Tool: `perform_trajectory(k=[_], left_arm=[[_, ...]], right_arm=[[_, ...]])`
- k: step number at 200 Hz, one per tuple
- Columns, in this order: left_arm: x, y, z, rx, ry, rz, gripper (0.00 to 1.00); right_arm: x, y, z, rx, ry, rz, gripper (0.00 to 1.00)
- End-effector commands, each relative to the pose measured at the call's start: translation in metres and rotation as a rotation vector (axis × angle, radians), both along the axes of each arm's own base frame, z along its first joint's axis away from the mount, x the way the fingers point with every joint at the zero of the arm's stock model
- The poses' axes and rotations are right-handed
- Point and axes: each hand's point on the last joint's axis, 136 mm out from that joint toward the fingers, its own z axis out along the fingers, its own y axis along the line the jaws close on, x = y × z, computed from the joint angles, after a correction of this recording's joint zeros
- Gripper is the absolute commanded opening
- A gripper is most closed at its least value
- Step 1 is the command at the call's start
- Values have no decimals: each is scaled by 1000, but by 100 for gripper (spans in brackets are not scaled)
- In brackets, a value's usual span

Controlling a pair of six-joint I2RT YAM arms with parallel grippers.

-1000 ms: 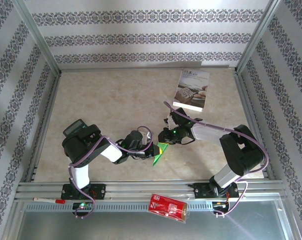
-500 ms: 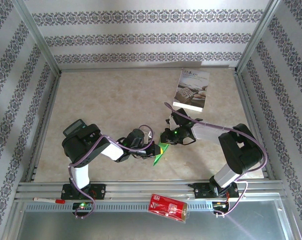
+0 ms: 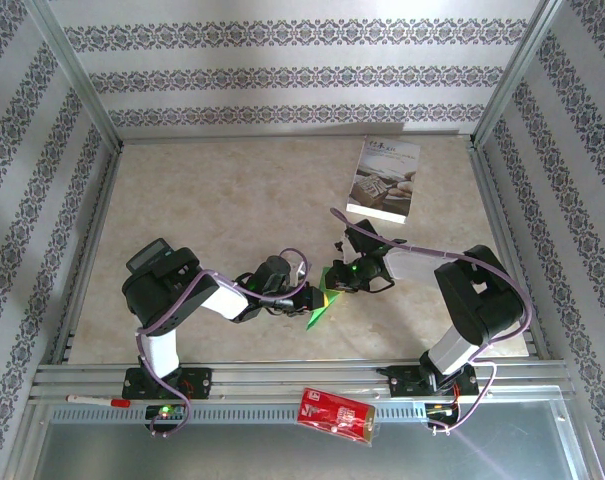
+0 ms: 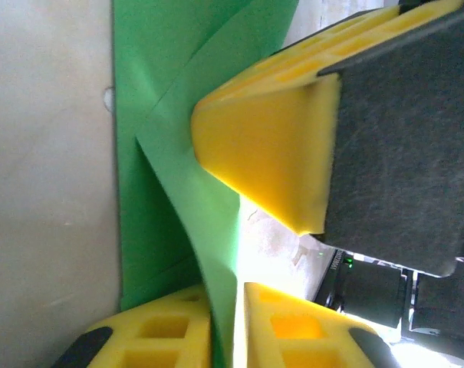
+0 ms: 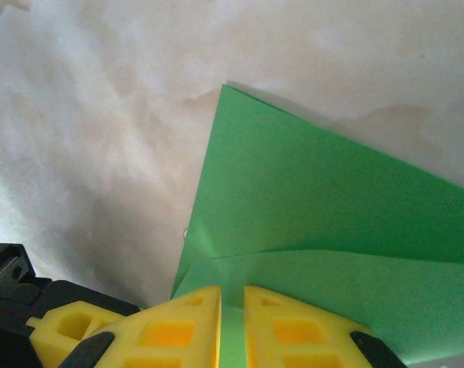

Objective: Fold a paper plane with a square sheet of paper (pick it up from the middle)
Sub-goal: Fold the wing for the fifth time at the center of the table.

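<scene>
From above, your left gripper [image 3: 308, 299] and right gripper [image 3: 334, 280] meet low in the frame's centre, with the folded green sheet [image 3: 320, 308] between them on the worktop [image 3: 232, 200]. In the left wrist view, your fingers [image 4: 159, 341] are slightly open around the sheet's edge. In the right wrist view, both fingers [image 5: 293, 326] are nearly closed and nip the sheet.

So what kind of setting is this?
Likely a staged robot test cell, not a real room: an aluminium frame encloses wallpapered panels, with the left arm and right arm bolted to a rail.
</scene>
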Motion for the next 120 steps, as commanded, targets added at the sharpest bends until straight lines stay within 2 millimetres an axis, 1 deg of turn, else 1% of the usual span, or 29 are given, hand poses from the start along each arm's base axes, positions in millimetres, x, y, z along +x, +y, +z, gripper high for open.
perform_trajectory(k=[1,27,60,97,120], left_arm=[[-17,33,-55,216,101,24,19],[-17,34,-53,225,96,20,23],[-16,36,-44,238,74,15,27],[-15,39,-24,251,33,7,33],[-13,43,-12,254,9,11,35]], right_arm=[[0,-9,-11,-33,6,-5,16],[1,-10,-11,-35,6,-5,16],[-1,-11,-13,-37,13,-4,16],[-3,-12,-16,-41,22,-5,16],[-3,-12,-17,-41,25,-2,16]])
